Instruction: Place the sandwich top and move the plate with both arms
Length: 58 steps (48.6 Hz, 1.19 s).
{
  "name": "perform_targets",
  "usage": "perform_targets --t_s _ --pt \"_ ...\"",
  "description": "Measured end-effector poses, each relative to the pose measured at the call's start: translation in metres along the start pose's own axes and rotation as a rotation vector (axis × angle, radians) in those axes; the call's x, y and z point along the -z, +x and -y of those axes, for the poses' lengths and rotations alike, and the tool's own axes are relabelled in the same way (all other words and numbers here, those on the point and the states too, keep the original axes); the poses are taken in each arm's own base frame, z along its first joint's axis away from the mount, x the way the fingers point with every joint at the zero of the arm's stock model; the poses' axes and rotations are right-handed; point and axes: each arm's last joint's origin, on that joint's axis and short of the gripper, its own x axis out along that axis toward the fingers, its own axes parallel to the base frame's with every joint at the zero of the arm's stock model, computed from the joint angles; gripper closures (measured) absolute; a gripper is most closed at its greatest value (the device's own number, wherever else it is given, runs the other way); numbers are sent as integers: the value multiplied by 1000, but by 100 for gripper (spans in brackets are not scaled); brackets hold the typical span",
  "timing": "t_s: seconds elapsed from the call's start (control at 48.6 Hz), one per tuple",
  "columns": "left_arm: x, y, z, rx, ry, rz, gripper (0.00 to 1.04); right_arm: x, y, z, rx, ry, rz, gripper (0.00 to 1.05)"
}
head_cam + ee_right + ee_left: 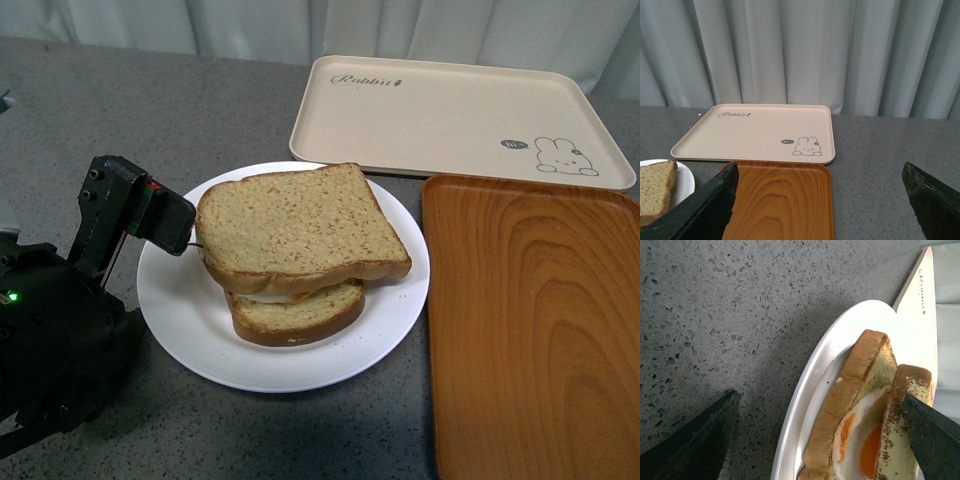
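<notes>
The sandwich top [300, 225], a tan-brown slice, lies on a lower slice [300, 315] with a fried egg between them, on the round white plate [180, 300]. My left gripper [172, 228] is open at the plate's left rim. In the left wrist view its open jaws [820, 440] straddle the plate rim [805, 390], the egg slice [840, 405] and the top slice [902, 410], and one finger [935, 435] lies against the top slice. My right gripper [820, 200] is open and empty up by the wood tray's near end, out of the front view.
The orange-brown wood-grain tray [535, 320] lies right of the plate, almost touching it. The cream rabbit tray [450, 115] lies behind both. Grey speckled tabletop [120, 110] extends left and behind; curtains hang at the back.
</notes>
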Motion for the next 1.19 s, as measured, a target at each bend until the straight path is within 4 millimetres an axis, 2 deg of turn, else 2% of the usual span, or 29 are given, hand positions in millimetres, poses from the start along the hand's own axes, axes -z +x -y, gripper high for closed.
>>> perform_targets --t_s 0.041,0.206,0.226,0.329,0.432,0.534,0.802,0.987,1.131,1.192 --pt "0 0 0 -3 -1 0 10 0 0 0 0 0 0 9" --pt "0 2 -5 -34 -21 -2 39 0 0 0 0 0 0 9" --pt "0 2 -6 -37 -23 -2 45 0 0 0 0 0 0 9" --pt "0 2 -6 -35 -28 -1 62 0 0 0 0 0 0 9" --pt "0 2 -6 -31 -32 -1 85 0 0 0 0 0 0 9" --pt "-2 1 -3 -3 -51 4 101 0 0 0 0 0 0 9" --pt "-7 -1 0 24 -64 23 101 0 0 0 0 0 0 9" --pt "-19 -4 7 57 -50 69 101 0 0 0 0 0 0 9" --pt "-26 4 19 67 -37 93 101 0 0 0 0 0 0 9" --pt "-29 10 30 90 -26 110 101 0 0 0 0 0 0 9"
